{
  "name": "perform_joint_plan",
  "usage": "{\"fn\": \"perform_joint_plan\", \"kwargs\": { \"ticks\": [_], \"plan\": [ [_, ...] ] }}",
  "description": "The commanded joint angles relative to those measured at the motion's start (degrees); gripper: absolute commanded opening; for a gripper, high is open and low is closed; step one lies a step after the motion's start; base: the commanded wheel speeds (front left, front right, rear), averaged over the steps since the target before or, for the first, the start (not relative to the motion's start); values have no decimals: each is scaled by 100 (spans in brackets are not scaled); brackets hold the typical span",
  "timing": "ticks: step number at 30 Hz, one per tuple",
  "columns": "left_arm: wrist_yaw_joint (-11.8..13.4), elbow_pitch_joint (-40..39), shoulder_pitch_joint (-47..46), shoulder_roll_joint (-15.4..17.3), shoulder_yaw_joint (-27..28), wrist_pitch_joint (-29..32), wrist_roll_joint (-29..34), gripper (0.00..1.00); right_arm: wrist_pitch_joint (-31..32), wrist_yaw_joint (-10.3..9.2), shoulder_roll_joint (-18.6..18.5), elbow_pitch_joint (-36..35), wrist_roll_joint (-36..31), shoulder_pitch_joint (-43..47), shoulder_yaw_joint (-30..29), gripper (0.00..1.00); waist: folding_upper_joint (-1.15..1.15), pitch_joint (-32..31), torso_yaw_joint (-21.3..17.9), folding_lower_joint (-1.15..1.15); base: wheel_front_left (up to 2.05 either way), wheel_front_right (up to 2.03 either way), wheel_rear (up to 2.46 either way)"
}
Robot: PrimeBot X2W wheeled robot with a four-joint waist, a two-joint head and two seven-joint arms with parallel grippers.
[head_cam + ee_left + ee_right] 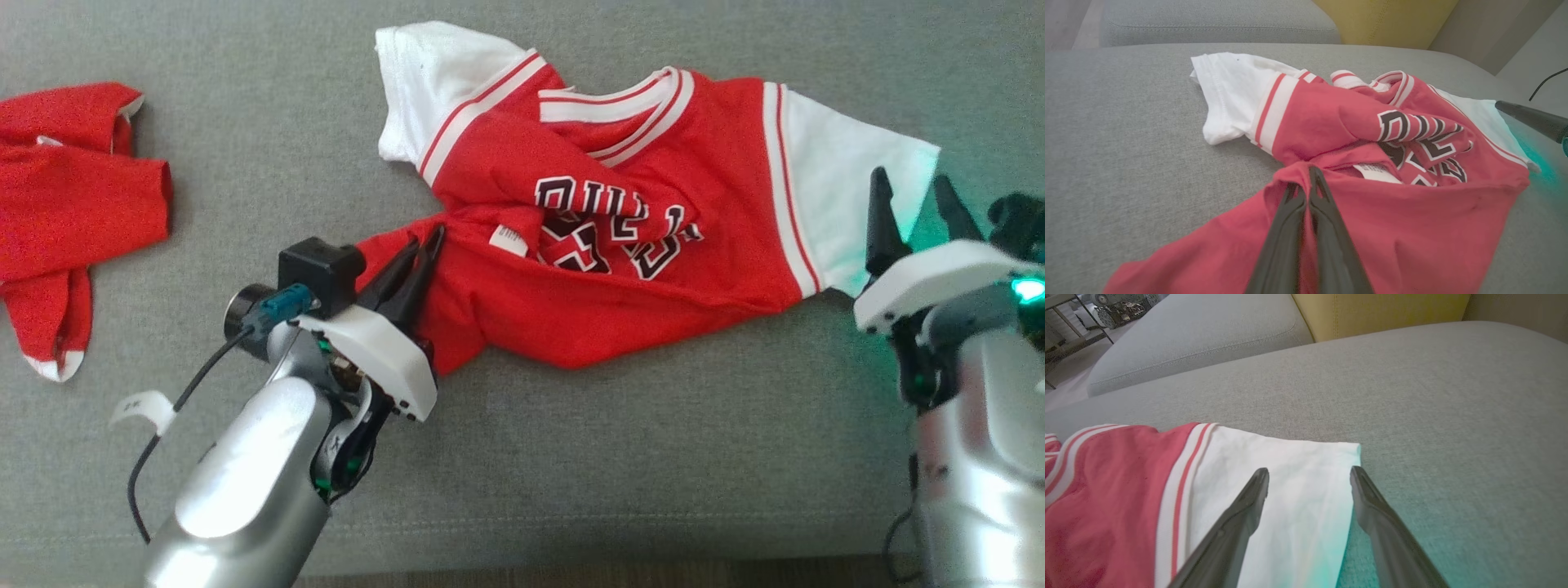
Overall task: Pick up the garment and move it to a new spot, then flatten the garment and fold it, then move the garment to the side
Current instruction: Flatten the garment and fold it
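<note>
The garment [620, 220] is a red jersey with white sleeves and dark lettering, lying crumpled across the grey cushion [269, 188]. My left gripper [426, 245] is shut on a fold of its red hem at the garment's left end; the left wrist view shows the fingers [1306, 192] pinching a ridge of the garment [1412, 220]. My right gripper [908, 186] stands open over the white right sleeve, its fingertips [1257, 486] spread above the white sleeve [1290, 522] near the hem corner, with nothing between them.
A second red piece of clothing [73, 212] lies at the far left of the cushion. Another grey cushion [1216, 20] and a yellow backrest [1380, 312] stand behind. The cushion's front edge [571, 563] runs along the bottom of the head view.
</note>
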Motion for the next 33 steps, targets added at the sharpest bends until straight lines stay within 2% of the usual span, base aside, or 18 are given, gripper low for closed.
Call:
{"fn": "perform_joint_plan", "kwargs": {
  "ticks": [1,8,12,13,14,19,23,28,33],
  "plan": [
    [35,-197,-265,90,185,-63,93,0,17,39,-78,-65,-51,-265,57,100,0,101,61,0,0,0,0],
    [6,-111,-405,30,137,-180,112,0,201,39,-240,680,-328,-783,-432,100,0,248,142,0,0,0,0],
    [1,-54,-439,26,134,-255,108,0,263,39,-225,935,-238,-873,-443,99,0,237,150,0,0,0,0],
    [2,-41,-444,34,140,-285,109,0,275,39,-222,982,-180,-880,-405,42,0,225,145,0,0,0,0],
    [4,-30,-445,43,144,-313,111,0,270,39,-224,1016,-126,-883,-372,0,0,212,138,0,0,0,0],
    [49,-38,-449,116,191,-514,156,0,4,39,-332,1014,227,-855,-227,0,0,101,108,0,0,0,0],
    [166,-197,-425,236,275,-739,255,0,-297,39,-428,651,585,-757,53,0,0,-67,88,0,0,0,0],
    [395,-709,-369,456,476,-989,445,0,-414,39,-464,-374,1154,-396,358,0,0,-328,58,0,0,0,0],
    [633,-1453,-332,668,733,-1118,665,0,-234,39,-386,-1869,1613,51,499,0,0,-585,20,0,0,0,0]
  ]
}}
